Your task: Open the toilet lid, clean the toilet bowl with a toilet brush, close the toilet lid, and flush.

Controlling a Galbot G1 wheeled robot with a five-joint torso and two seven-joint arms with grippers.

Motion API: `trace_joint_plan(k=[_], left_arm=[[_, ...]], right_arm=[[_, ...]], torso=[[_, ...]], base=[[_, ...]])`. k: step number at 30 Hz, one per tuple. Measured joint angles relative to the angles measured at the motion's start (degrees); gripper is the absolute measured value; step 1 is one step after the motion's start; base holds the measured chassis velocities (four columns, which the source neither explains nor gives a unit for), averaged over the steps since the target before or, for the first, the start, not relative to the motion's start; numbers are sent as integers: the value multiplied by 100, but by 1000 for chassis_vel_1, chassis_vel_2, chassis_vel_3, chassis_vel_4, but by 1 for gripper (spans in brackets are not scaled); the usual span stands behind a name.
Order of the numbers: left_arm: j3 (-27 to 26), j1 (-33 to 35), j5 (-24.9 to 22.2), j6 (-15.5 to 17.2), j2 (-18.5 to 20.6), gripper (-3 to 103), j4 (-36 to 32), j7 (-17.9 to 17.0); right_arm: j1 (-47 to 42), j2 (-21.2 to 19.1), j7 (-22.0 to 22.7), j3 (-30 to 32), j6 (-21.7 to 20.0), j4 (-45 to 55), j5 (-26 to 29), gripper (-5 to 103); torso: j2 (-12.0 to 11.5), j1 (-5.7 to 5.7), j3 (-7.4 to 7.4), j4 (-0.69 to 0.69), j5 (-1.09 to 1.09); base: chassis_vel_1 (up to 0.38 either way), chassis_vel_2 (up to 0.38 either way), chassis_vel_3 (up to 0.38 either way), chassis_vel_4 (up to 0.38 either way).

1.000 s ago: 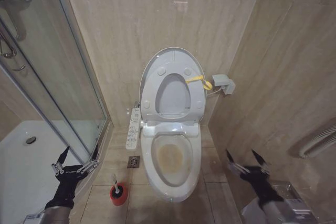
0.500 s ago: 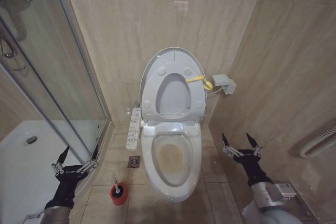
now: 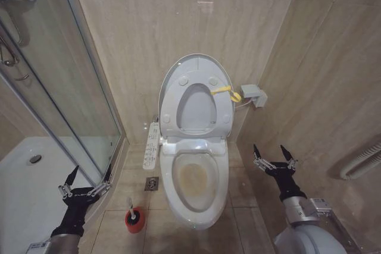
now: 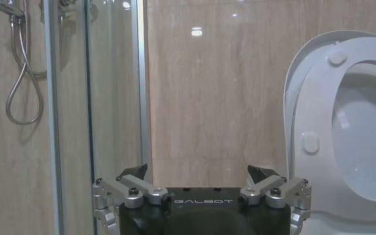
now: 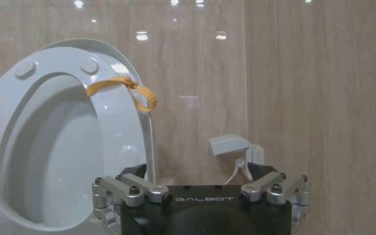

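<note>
- Toilet lid (image 3: 196, 60) stands upright against the tiled wall at 12 o'clock in the head view, with the white seat ring (image 3: 196, 109) raised in front of it and a yellow strap (image 3: 225, 91) looped on the ring's upper right edge.
- Below them, the toilet bowl (image 3: 196, 197) is uncovered, yellowish-brown staining visible on its inner surface.
- At 7 o'clock from the bowl, the toilet brush (image 3: 130, 205) stands on the floor in a small red holder (image 3: 135, 220), its white handle pointing up.
- Left gripper (image 3: 87, 178) hangs at about 8 o'clock beside the glass shower door (image 3: 71, 105), fingers spread apart and empty.
- Right gripper (image 3: 274, 153) is at about 4 o'clock, to the right of the bowl and clear of it, fingers spread wide, holding nothing.
</note>
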Motion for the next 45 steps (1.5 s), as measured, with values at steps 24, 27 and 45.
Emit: trace_joint_plan(k=[24,27,45], left_arm=[[0,1,0,0,-1,100,0,0],[0,1,0,0,-1,100,0,0],[-1,0,0,0,-1,100,0,0]], right_arm=[[735,-284,294,-63,249,-575,-365,100],[1002,-390,395,-165,157,-744,-363,100],[3162,-1205,804,-719,159,-2662,-123,100]], torso=[[0,-1,0,0,0],[0,0,0,0,0],[0,1,1,0,1]], base=[[-37,35,33,-37],[0,0,0,0],[0,0,0,0]])
